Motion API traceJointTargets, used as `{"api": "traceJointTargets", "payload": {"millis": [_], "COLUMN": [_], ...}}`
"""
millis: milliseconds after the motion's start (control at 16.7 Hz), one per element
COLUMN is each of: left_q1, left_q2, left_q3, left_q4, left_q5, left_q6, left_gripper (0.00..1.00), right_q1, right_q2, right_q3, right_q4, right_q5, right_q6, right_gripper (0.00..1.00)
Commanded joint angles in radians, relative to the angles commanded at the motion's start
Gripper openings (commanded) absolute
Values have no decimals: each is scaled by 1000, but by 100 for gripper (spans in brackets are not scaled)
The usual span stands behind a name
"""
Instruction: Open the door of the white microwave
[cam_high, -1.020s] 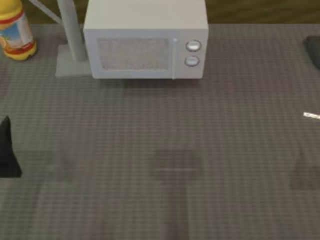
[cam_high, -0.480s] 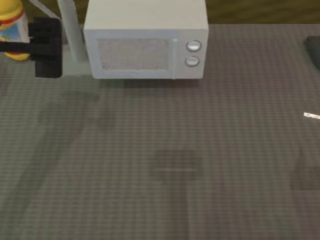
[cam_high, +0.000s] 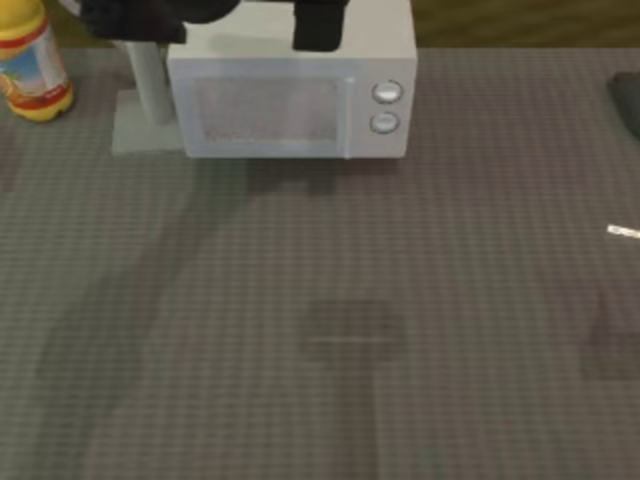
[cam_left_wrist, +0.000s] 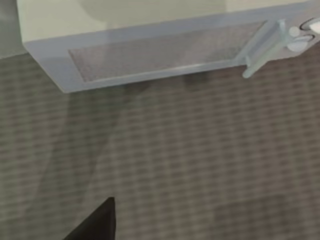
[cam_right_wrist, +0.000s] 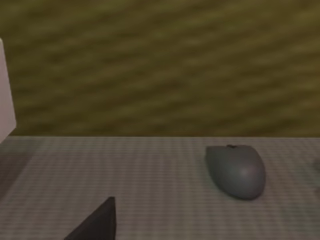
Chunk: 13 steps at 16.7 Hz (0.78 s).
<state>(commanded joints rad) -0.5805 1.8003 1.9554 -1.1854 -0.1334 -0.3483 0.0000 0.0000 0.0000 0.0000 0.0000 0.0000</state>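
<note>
Since half a second ago, when it was hanging in front of the yellow bottle (cam_high: 30, 68) at the tabletop's (cam_high: 330, 300) far left, my left arm is now reaching across over the top of the white microwave (cam_high: 290, 80), its dark end showing near the middle of the roof. Whether the jaws of the left gripper (cam_high: 318, 25) are apart or together I cannot tell; only a dark block is showing from above, and the left wrist view is catching just a dark corner of it.

Still in the approach step, the arm is travelling toward the handle. The door (cam_high: 265, 108) is sitting flat against the front, shut, with its grey speckled window facing the tabletop's near side. In the left wrist view the handle (cam_left_wrist: 262, 49) is standing out as a pale bar along the door's edge, just beside the two silver knobs (cam_high: 385, 107). The microwave itself is standing at the far edge, just beside the grey stand (cam_high: 145, 110).

Next, I judge, the gripper is needing to come down in front of the door, line up with that bar, close round it, then pull outward in an arc about the hinge side.

My right arm is staying parked off the right side, out of the top view; its wrist camera is looking at a grey mouse (cam_right_wrist: 236, 171).
</note>
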Motion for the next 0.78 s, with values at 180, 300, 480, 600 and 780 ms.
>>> {"api": "traceJointTargets", "payload": {"millis": [180,300,480,600,780], "left_q1": [-49,-70,-87,-94,-107], "left_q2": [207,315,428,485,550], "left_q3": [209,317,434,497,557], "left_q4": [-75,-102,-113,-111,-118], "left_q5": [-46,-84,-139,-164,-189], "left_q6": [-83,-133,-197,-239,-275], "left_gripper": [100,100,100,100,100], "right_q1": [0,0,0,0,0], "right_q2": [0,0,0,0,0], "right_q3": [0,0,0,0,0], "right_q4": [0,0,0,0,0], "right_q5": [0,0,0,0,0], "right_q6": [0,0,0,0,0], "right_gripper": [100,100,100,100,100]}}
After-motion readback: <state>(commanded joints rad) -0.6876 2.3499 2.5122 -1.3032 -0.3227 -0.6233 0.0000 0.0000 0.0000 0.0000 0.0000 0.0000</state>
